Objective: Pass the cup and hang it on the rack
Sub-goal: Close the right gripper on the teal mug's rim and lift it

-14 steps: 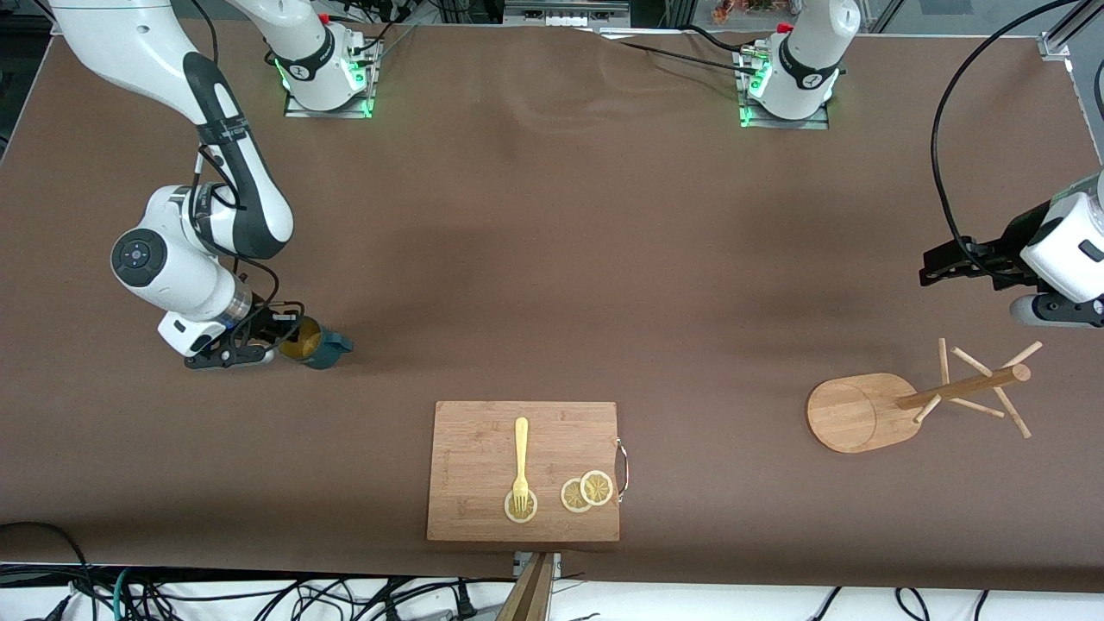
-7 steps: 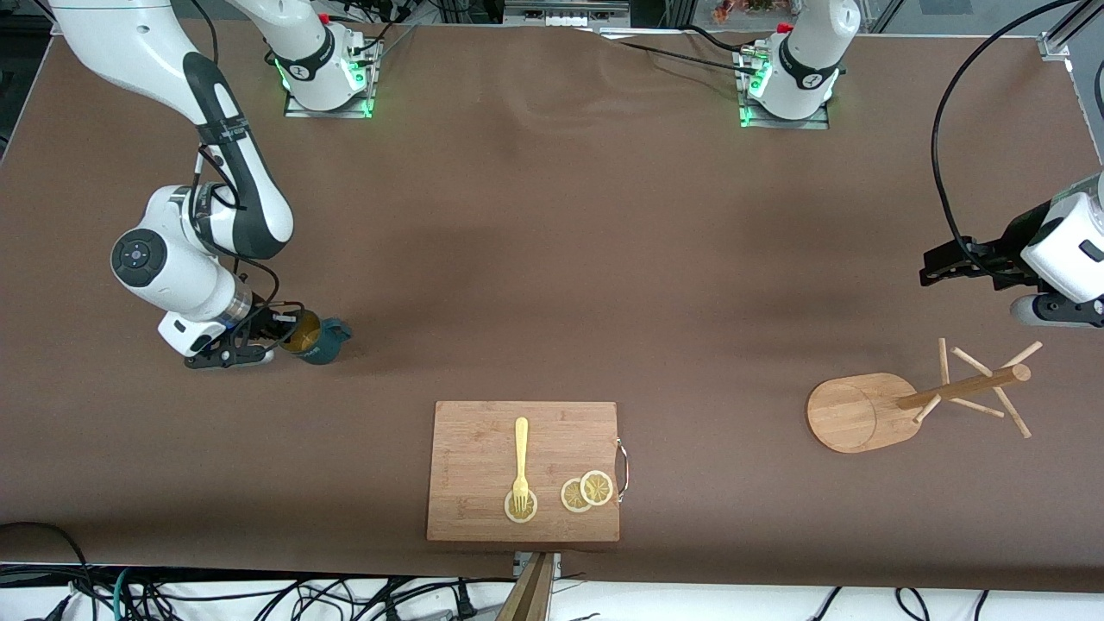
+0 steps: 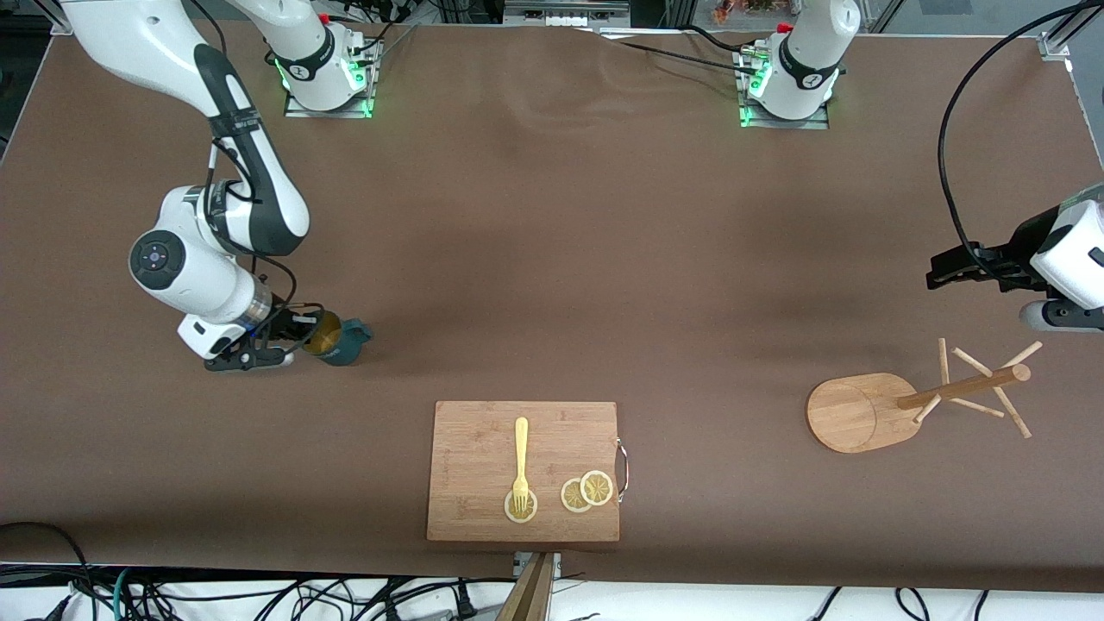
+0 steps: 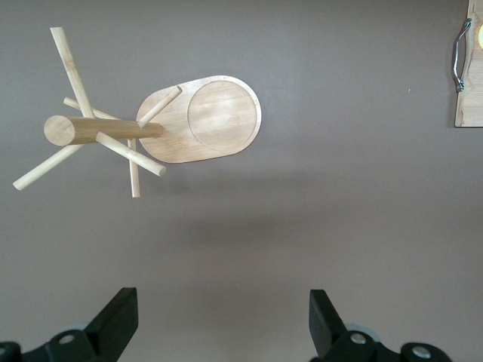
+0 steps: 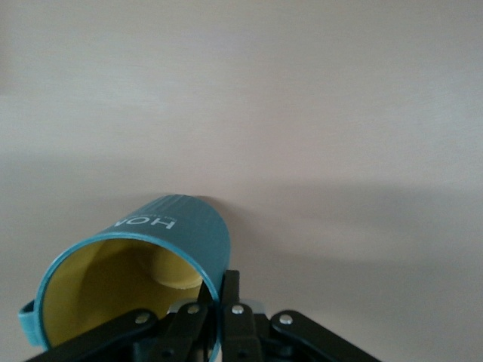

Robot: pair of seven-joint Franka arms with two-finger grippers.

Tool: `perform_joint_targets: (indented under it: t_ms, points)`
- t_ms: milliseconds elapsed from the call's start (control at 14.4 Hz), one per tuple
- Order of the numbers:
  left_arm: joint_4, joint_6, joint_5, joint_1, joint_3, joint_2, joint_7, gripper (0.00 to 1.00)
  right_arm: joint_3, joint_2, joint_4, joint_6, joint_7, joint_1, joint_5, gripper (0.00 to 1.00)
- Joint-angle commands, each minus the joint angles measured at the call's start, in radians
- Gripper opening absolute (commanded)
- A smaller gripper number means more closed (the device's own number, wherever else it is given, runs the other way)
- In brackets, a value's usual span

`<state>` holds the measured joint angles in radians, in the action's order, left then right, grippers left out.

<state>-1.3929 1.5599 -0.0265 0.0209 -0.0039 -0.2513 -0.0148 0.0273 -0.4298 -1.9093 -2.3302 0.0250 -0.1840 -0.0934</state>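
The cup [image 3: 338,340], dark teal with a mustard-yellow inside, is held upright in my right gripper [image 3: 304,335] at the right arm's end of the table. The right gripper is shut on the cup's rim, one finger inside and one outside, as the right wrist view shows [image 5: 143,264]. The rack [image 3: 923,398], a light wooden mug tree with an oval base, stands at the left arm's end. My left gripper [image 3: 936,269] hangs open and empty over the table beside the rack. The left wrist view shows the rack [image 4: 151,124] ahead of its open fingers [image 4: 121,320].
A bamboo cutting board [image 3: 483,431] lies near the front edge at mid-table, with a yellow fork [image 3: 520,461] and lemon slices [image 3: 586,492] on it. Its metal handle shows in the left wrist view [image 4: 458,45]. Both arm bases stand along the table's back edge.
My right gripper has carried the cup a little way toward the table's middle, just above the cloth. The left arm has shifted only slightly.
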Motion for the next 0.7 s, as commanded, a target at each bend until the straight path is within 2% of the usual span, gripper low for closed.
perform_joint_targets:
  t_ms: [0,209,626]
  points:
    - [0.034,-0.02,-0.015,0.008,-0.004,-0.011,-0.004,1.0,-0.059,0.013,0.114,0.162,0.168,-0.024,-0.008,0.0]
    - [0.034,-0.02,-0.023,0.005,-0.004,-0.008,-0.001,1.0,-0.064,-0.001,0.219,0.274,0.379,-0.139,-0.002,0.0]
    - [0.021,-0.021,-0.024,0.027,-0.002,-0.006,-0.007,1.0,-0.063,-0.055,0.315,0.288,0.642,-0.365,0.004,0.0]
